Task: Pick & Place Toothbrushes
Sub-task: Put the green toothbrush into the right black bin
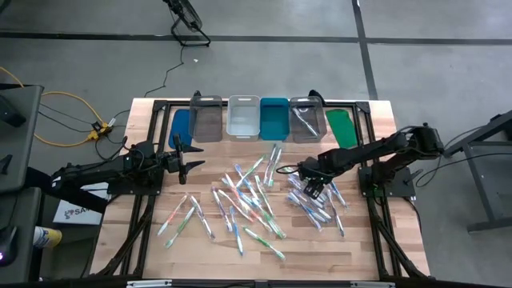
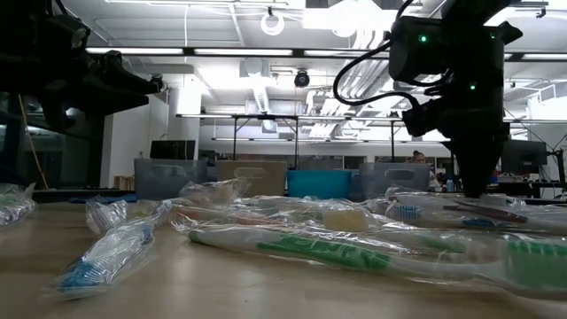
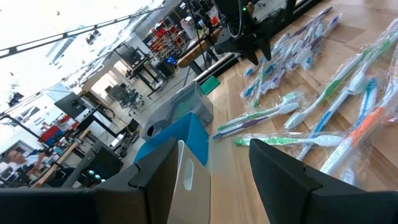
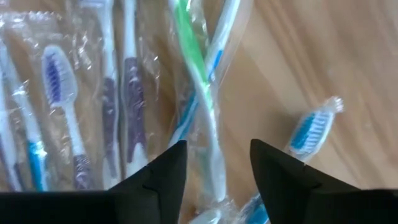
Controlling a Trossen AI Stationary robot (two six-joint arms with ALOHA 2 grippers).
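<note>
Start at the left: your left gripper [image 1: 194, 155] hangs above the bare left part of the light wooden slatted table [image 1: 152, 248], just short of the row of bins. Its two dark fingers [image 3: 280, 171] stand apart with nothing between them, so it looks parked out of the way.

Along the table's far edge you have a blue flat lid-like piece [image 1: 182, 124], a smoky grey plastic bin [image 1: 208, 120], a clear plastic bin [image 1: 243, 118], a teal plastic bin [image 1: 274, 118], a second grey bin [image 1: 306, 120] with what looks like a toothbrush already in it, and a green flat piece [image 1: 342, 126]. They sit within reach of both arms, likely as drop-off points.

The thin toothbrushes in clear plastic wrappers [image 1: 252, 200], with green, blue, pink and purple accents, lie scattered across the table's middle and right, many overlapping.

On the right, your right gripper [image 1: 314, 187] is low over the right-hand cluster. Its fingers [image 4: 158, 177] are spread, gripping nothing, straddling a green-handled wrapped toothbrush [image 4: 202, 99] crossed with a blue one. You appear to be lining up a pick; the crossed pair may come up together.
</note>
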